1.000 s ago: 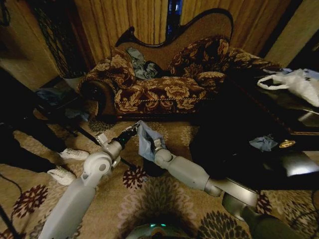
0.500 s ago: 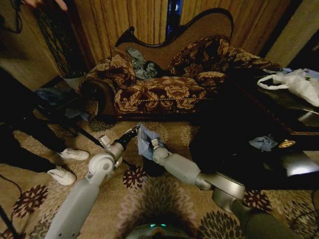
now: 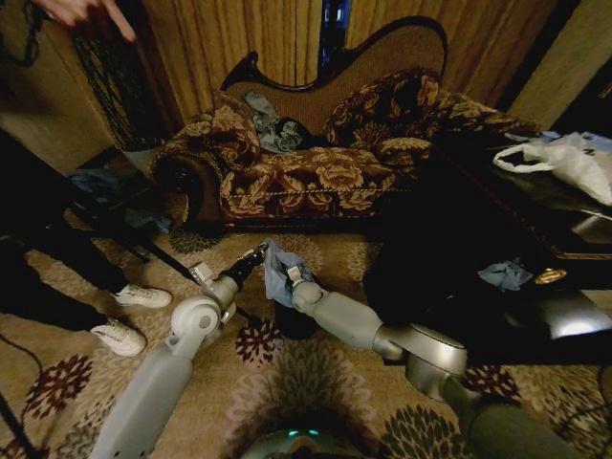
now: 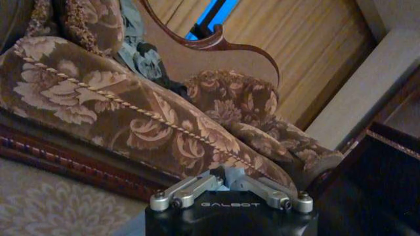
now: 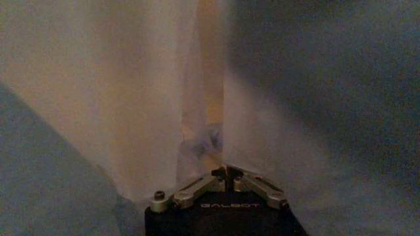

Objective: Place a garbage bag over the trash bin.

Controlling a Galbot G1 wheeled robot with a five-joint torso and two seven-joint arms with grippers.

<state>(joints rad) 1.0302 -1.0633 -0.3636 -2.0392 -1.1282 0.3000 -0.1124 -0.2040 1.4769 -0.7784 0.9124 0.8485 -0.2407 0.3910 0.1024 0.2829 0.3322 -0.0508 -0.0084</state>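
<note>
The garbage bag [image 3: 276, 269] hangs as a bunched pale blue-grey film just above the carpet in front of the sofa. My right gripper [image 3: 285, 276] is shut on it. In the right wrist view the film [image 5: 131, 98] surrounds the fingers, and a fold is pinched at the gripper [image 5: 226, 171]. The black trash bin [image 3: 290, 323] stands on the carpet right under the bag, mostly hidden by the bag and my right forearm. My left gripper [image 3: 255, 253] sits at the bag's top edge. In its wrist view the left gripper [image 4: 226, 173] is shut on the bag's edge and faces the sofa.
A floral sofa [image 3: 316, 172] stands close behind. A dark table [image 3: 535, 287] on the right carries a white plastic bag [image 3: 569, 158] and a small blue scrap [image 3: 505, 275]. A person's white shoes [image 3: 129, 316] are on the carpet at left, and a hand [image 3: 86, 11] is at top left.
My right arm has drawn the bag slightly lower and leftward. The left arm has shifted a little to the right. A hand has come into view at the top left.
</note>
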